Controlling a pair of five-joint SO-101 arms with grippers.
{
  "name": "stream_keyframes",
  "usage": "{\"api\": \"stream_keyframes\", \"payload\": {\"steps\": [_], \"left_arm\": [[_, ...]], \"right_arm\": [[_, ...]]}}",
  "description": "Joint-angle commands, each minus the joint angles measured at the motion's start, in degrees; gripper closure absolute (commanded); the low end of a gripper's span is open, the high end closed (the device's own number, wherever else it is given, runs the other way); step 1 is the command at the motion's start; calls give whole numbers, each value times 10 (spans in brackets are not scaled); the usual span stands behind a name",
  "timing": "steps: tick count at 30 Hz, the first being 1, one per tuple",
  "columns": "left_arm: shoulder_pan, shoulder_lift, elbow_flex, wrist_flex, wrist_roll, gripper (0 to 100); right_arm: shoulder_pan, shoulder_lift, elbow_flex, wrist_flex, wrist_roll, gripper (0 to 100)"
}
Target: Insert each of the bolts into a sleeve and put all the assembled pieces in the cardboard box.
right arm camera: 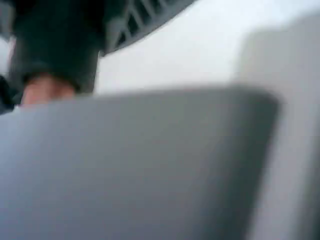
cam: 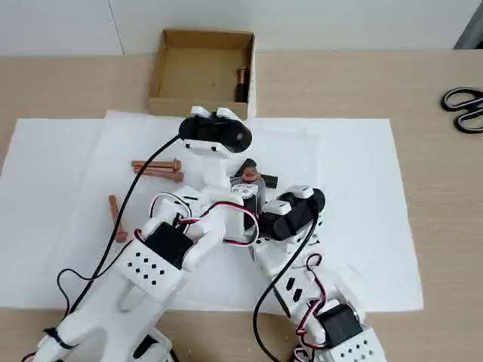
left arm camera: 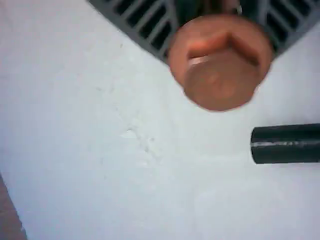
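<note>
- The left pincer (left arm camera: 212, 17) pinches a bolt (left arm camera: 220, 65), head toward its camera and lifted off the white sheet (left arm camera: 75, 150). We judge it is held this way to feed it into a sleeve.
- A spare sleeve (left arm camera: 285, 144) sits level just beside the bolt, not touching it; the bolt is already going into another sleeve.
- The right pincer (cam: 255, 190) meets the left one mid-sheet. It is closed on that other sleeve.
- Three loose bolts (cam: 156, 164) lie on the sheet on the left arm's side, apart from the pincers.
- The box (cam: 162, 75) stands open on the desk (cam: 362, 83) just beyond the sheet. One assembled piece (cam: 241, 78) lies against its wall.
</note>
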Motion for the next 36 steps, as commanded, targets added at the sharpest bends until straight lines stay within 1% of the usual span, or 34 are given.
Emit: {"api": "stream_keyframes", "payload": {"steps": [1,10,15,17,20,21,23,27,34,36], "left_arm": [[-4,0,9,-3,-6,994],[-4,0,47,-4,-6,994],[-4,-3,48,-3,-6,987],[-5,-5,47,-3,-6,935],[-5,-5,48,-1,-3,821],[-5,-5,48,3,-3,795],[-5,-5,44,15,-3,779],[-13,-5,15,71,-4,776],[-90,-5,-75,227,-7,776],[-120,-5,-109,271,-25,775]], "right_arm": [[5,-12,-2,-14,-2,994],[5,-12,-2,-14,-2,994],[5,-12,-2,-14,-2,994],[4,-12,-2,-14,-2,994],[4,-12,-2,-14,-2,994],[4,-12,-1,-14,-2,994],[4,-12,-1,-14,-2,994],[4,-12,0,-14,-2,994],[4,-12,3,-13,-2,994],[4,-12,3,-13,-2,994]]}}
